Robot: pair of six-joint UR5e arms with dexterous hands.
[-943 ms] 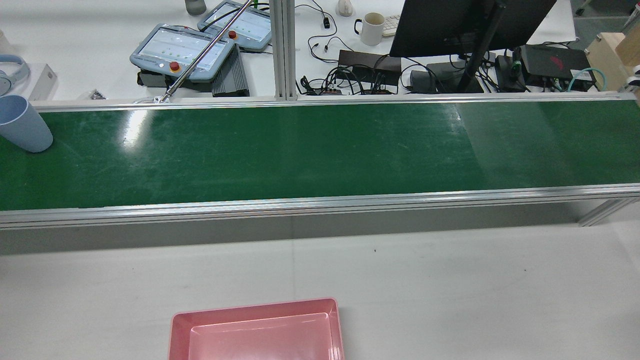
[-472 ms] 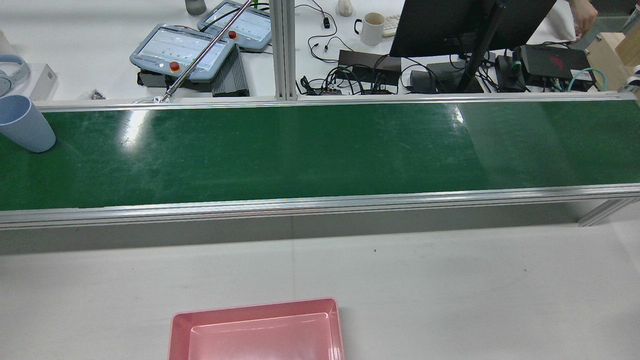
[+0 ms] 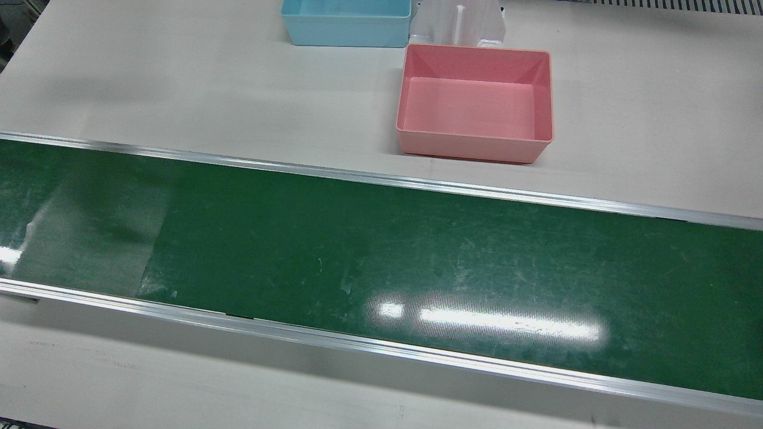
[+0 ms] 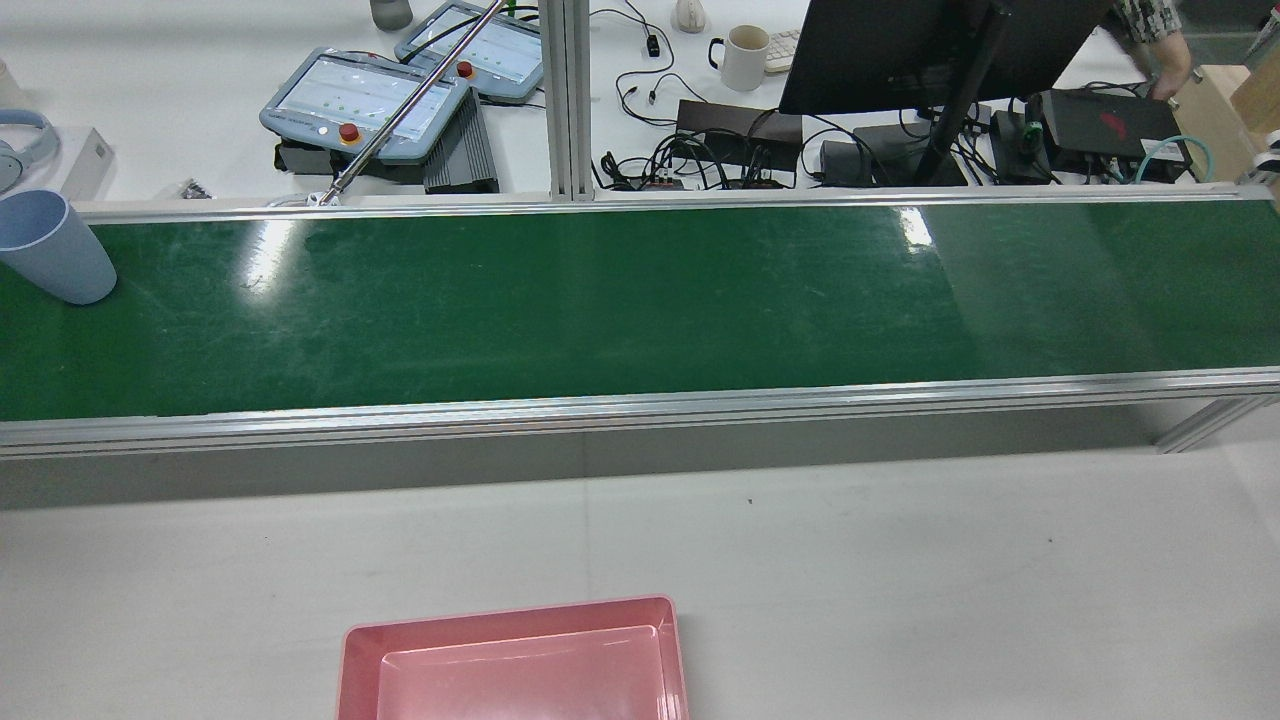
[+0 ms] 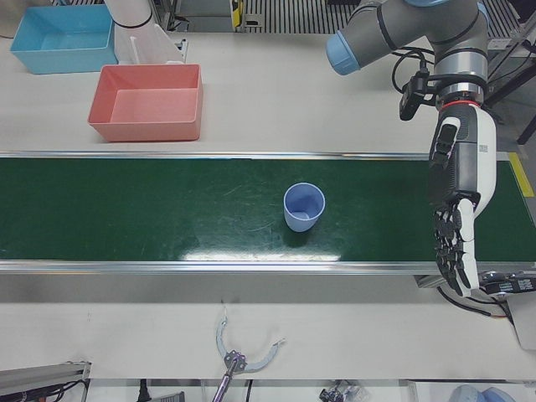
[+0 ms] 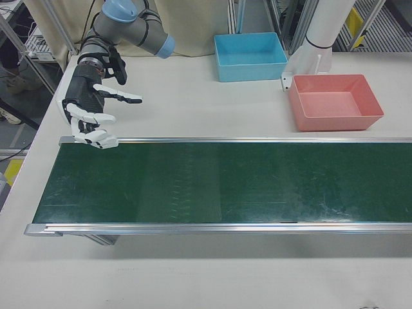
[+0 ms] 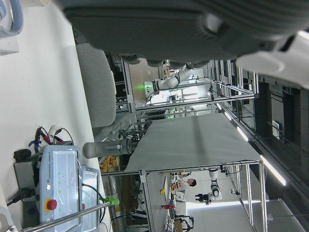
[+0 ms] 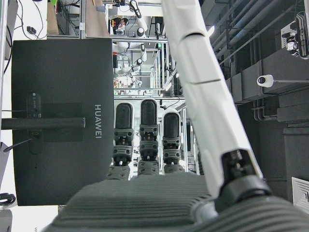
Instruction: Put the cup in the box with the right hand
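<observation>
A pale blue cup (image 5: 303, 206) stands upright on the green conveyor belt (image 5: 151, 218); in the rear view the cup (image 4: 55, 248) is at the belt's far left end. The pink box (image 6: 335, 101) sits on the white table beside the belt, and the same pink box (image 3: 475, 101) appears in the front view. My right hand (image 6: 93, 109) hovers open over the far end of the belt, fingers spread, holding nothing. My left hand (image 5: 454, 209) hangs open over its end of the belt, to the right of the cup in that view, fingers pointing nearly level.
A blue box (image 6: 250, 55) stands on the table beyond the pink one. A white pedestal (image 6: 315, 38) rises next to the boxes. Behind the belt's far rail are teach pendants (image 4: 370, 95), a mug (image 4: 743, 56), a monitor (image 4: 930, 45) and cables. A person's arm (image 4: 1160, 40) shows at top right.
The cup has drifted slightly rightward along the belt in the rear view. A person's arm has come further into the top right corner.
</observation>
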